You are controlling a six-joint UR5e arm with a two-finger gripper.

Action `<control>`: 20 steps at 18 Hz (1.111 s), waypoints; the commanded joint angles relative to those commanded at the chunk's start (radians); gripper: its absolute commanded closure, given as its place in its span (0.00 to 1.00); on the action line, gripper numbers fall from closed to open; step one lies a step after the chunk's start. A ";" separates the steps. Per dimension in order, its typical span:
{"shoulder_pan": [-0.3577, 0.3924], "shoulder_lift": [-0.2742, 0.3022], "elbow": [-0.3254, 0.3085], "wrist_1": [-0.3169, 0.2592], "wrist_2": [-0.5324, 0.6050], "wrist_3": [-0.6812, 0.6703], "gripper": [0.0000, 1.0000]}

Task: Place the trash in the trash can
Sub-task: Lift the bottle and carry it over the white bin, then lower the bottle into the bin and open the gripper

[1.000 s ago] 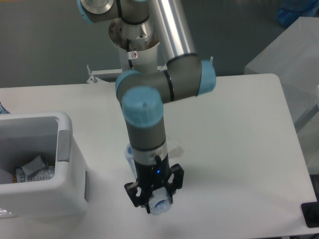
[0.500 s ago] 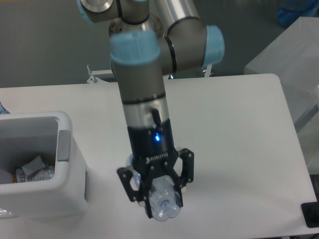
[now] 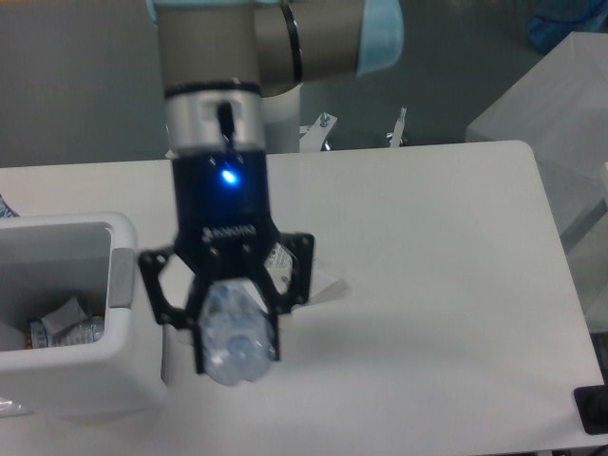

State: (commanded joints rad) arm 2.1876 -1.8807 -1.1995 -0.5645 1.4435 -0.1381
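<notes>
So your crushed plastic bottle (image 3: pixel 234 334) is up off the table right now, pinched between the fingers of the gripper (image 3: pixel 231 328), which sit closed in snug against its sides, so it's definitely got hold of it. The bottle looks clear with a bluish tint and hangs tipped well over, its lower end poking out below the fingertips. It's hovering just beside the right wall of the trash can (image 3: pixel 123 313), near the corner of the rim but not over the opening. The can is that white boxy bin at the left edge of the table, with a thick rounded rim and a grey panel on the side, and you can see some stuff already lying at the bottom: a scrap of crumpled wrapping (image 3: pixel 65 319) with something bluish next to it, hard to say exactly what. Just behind the gripper on the right, a flat clear wrapper (image 3: pixel 321 286) with a white label is lying on the white table (image 3: pixel 446 285), partly hidden by the gripper's linkage. The gripper body is black with a blue light (image 3: pixel 228 175) glowing on it, and the grey arm (image 3: pixel 214 57) with light-blue caps comes straight down from the top of the view.
</notes>
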 joint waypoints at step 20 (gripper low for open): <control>-0.207 -0.061 -0.058 -0.002 0.000 0.000 0.41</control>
State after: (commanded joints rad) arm 1.9804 -1.9420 -1.2578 -0.5660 1.4435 -0.1381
